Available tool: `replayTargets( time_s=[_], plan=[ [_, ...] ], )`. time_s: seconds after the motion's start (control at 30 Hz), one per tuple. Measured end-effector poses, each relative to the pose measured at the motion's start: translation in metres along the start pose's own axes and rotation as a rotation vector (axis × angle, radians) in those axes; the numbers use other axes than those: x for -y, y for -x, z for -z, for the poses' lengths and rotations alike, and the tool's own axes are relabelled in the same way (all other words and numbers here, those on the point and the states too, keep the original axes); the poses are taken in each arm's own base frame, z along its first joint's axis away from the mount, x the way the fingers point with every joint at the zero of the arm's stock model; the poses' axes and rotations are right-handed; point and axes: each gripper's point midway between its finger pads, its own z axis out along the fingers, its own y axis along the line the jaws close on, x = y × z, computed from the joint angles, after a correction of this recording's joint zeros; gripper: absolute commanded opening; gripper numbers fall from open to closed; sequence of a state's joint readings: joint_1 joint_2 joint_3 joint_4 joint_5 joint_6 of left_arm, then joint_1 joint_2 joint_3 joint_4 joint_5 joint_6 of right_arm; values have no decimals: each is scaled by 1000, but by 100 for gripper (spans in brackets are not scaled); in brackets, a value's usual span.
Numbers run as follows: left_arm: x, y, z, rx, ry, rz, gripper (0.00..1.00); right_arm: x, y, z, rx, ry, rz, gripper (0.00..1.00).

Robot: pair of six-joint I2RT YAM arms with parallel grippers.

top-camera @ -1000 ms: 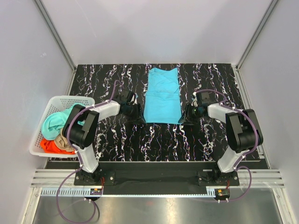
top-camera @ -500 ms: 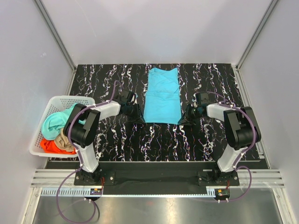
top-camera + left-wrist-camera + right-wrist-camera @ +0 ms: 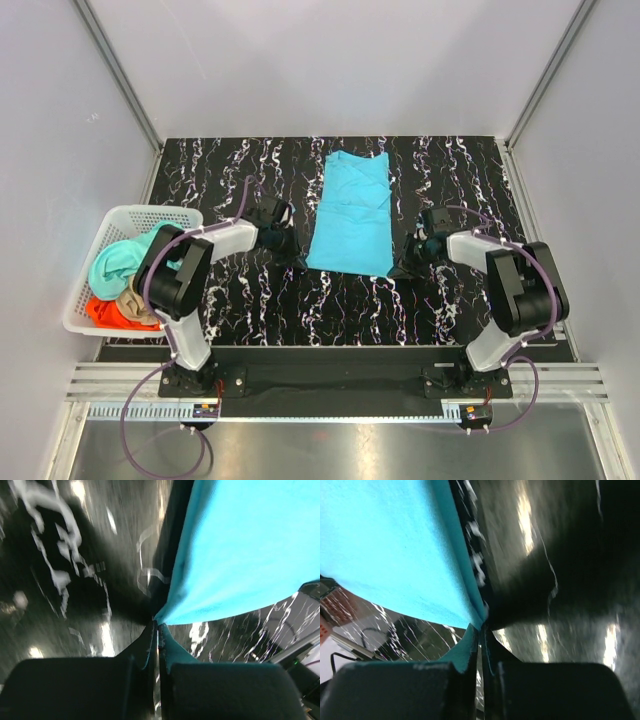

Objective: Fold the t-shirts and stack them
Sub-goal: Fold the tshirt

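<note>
While the cyan t-shirt [image 3: 350, 213] lies as a long strip on the table [image 3: 230, 170], my left gripper [image 3: 156, 629] and right gripper [image 3: 481, 626] each pinch a near corner (jaws clamped on cloth). The other t-shirts [image 3: 115, 265], seemingly three, sit in the basket [image 3: 135, 212].

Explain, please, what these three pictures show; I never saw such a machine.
Two robot arms, the left arm and the right arm, are bolted at the near edge of a marbled table. One picture looks down from above; the other two come from a camera on each wrist, looking along its fingers. A cyan t-shirt, folded to a long strip, lies in the middle. The left gripper and the right gripper are each shut on a near corner of it. A white basket at the left holds a mint-teal shirt, a tan shirt and an orange-red shirt.
</note>
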State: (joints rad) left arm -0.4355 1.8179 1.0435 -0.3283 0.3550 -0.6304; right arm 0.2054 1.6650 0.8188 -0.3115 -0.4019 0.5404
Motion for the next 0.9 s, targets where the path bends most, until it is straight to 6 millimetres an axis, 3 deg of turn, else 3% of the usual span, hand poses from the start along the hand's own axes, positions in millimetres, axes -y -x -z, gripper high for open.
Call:
replayTargets(
  time_s=[0.2, 0.47, 0.67, 0.9],
  plan=[
    [8, -41, 18, -25, 9, -44, 0, 9, -34, 20, -24, -67, 14, 0],
    [22, -76, 57, 32, 1, -97, 0, -1, -62, 62, 48, -46, 45, 0],
    [30, -89, 83, 86, -10, -112, 0, -16, -90, 87, 72, -8, 70, 0],
    [33, -82, 99, 118, 26, -114, 0, -24, -87, 111, 130, -12, 43, 0]
  ],
)
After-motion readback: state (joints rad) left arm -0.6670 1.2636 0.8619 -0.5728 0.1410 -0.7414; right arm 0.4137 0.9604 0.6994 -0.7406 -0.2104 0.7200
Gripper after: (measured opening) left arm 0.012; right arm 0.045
